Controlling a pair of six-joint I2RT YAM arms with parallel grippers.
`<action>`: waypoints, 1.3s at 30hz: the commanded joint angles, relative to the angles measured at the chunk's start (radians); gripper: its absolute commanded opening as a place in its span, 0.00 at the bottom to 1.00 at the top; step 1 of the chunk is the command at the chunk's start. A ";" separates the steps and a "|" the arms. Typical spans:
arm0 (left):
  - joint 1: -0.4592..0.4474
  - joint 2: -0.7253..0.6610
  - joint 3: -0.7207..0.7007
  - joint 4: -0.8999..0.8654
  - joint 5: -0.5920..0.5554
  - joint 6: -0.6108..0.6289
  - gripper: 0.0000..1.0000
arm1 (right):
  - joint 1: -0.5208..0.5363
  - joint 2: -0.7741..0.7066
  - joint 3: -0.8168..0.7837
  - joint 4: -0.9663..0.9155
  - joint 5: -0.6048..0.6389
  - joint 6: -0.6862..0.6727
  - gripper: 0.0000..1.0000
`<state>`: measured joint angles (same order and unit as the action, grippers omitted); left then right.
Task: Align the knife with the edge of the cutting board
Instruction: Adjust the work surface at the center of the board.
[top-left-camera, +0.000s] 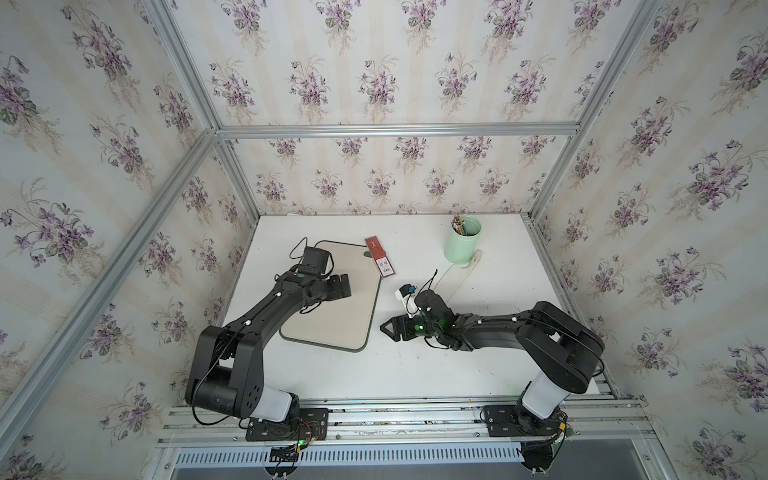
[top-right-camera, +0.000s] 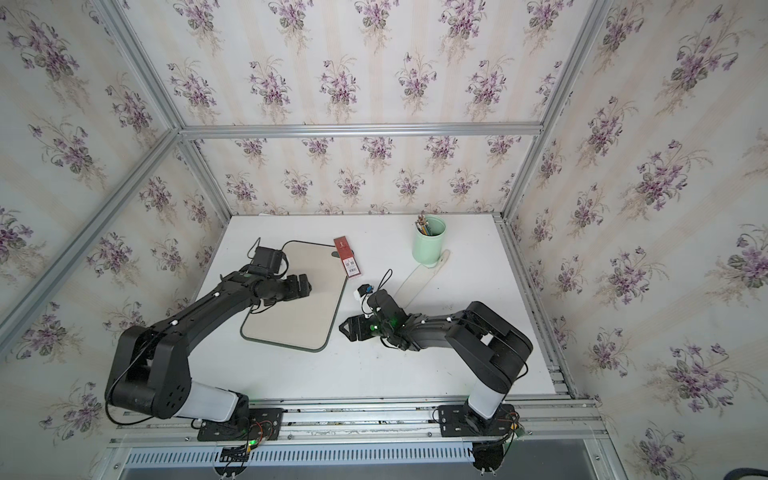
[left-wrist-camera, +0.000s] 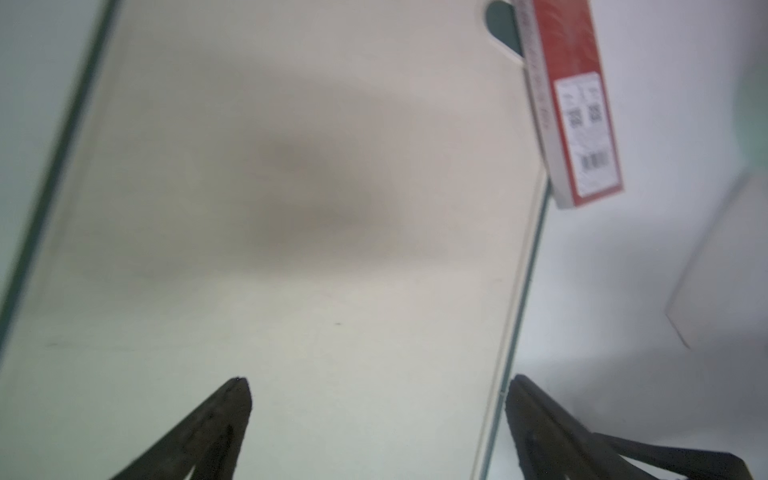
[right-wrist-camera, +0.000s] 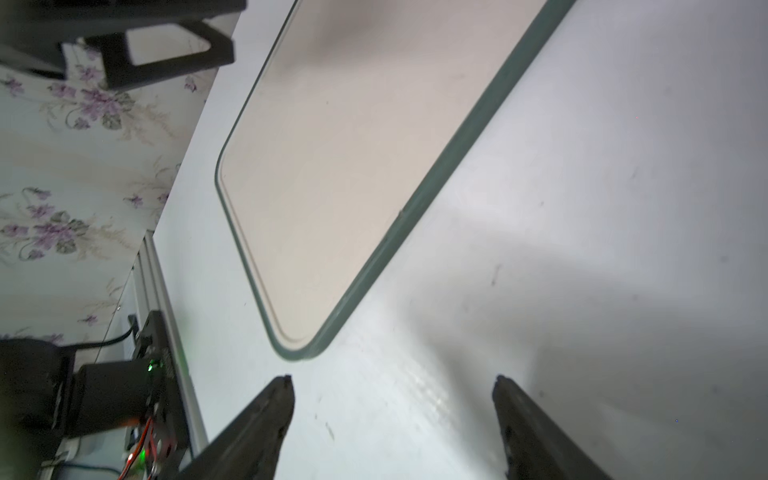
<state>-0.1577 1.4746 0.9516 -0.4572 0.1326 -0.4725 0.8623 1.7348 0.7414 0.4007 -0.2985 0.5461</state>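
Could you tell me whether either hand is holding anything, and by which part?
Nothing is held: left hand and right hand are open and empty; the knife lies on the table.

Left arm is reaching out over the cutting board; left gripper is hanging with jaws apart, empty. Right arm is lying low, pointing toward the left edge; right gripper is showing jaws spread, empty.
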 joint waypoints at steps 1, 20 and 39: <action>0.107 0.010 0.003 -0.103 -0.107 -0.034 0.99 | 0.001 0.075 0.110 -0.110 0.004 0.001 0.77; 0.172 0.099 -0.122 -0.050 0.054 -0.045 0.99 | -0.101 0.196 0.276 -0.233 0.088 0.059 0.86; -0.158 -0.162 -0.138 -0.079 -0.128 -0.049 0.99 | -0.224 0.204 0.289 -0.232 0.010 0.085 0.87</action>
<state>-0.3977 1.3140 0.7639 -0.4236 0.1482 -0.5816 0.6277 1.9503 1.0618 0.1925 -0.2768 0.6022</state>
